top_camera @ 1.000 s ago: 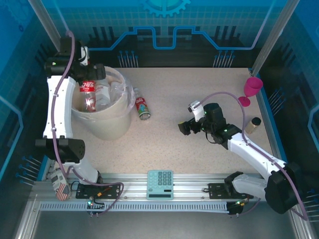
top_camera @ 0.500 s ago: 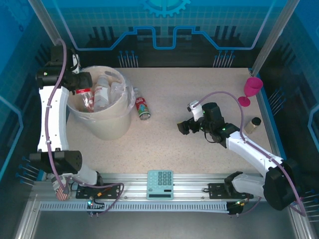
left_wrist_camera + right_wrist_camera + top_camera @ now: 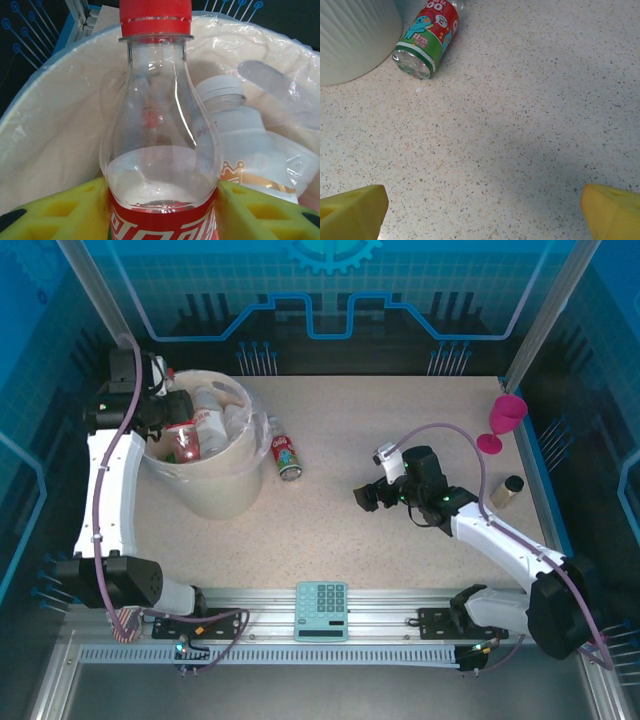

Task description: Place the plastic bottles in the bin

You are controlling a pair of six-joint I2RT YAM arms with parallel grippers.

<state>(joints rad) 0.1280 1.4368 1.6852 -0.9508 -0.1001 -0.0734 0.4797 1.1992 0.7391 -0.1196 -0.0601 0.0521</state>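
Observation:
A clear bottle with a red cap and red label (image 3: 160, 150) stands upright in the bin (image 3: 45, 135), with my left gripper (image 3: 162, 205) shut on it, yellow pads (image 3: 65, 210) pressing both sides of the label. From above, that gripper (image 3: 170, 420) sits over the bin's left rim (image 3: 215, 495) beside the bottle (image 3: 184, 440). A white-capped bottle (image 3: 240, 140) and other clear bottles lie in the bin too. Another red-and-green-labelled bottle (image 3: 286, 457) lies on the table right of the bin (image 3: 355, 40). My right gripper (image 3: 368, 497) hovers open over bare table, well short of that bottle (image 3: 427, 37).
A pink goblet (image 3: 503, 420) stands at the far right edge, and a small tan cylinder (image 3: 510, 490) stands near it. A teal calculator (image 3: 322, 610) lies on the front rail. A striped can (image 3: 122, 622) sits by the left arm's base.
My left gripper has dropped from above the bin's back-left towards its left rim and closed from wide open onto the red-labelled bottle. The right arm has barely shifted left.

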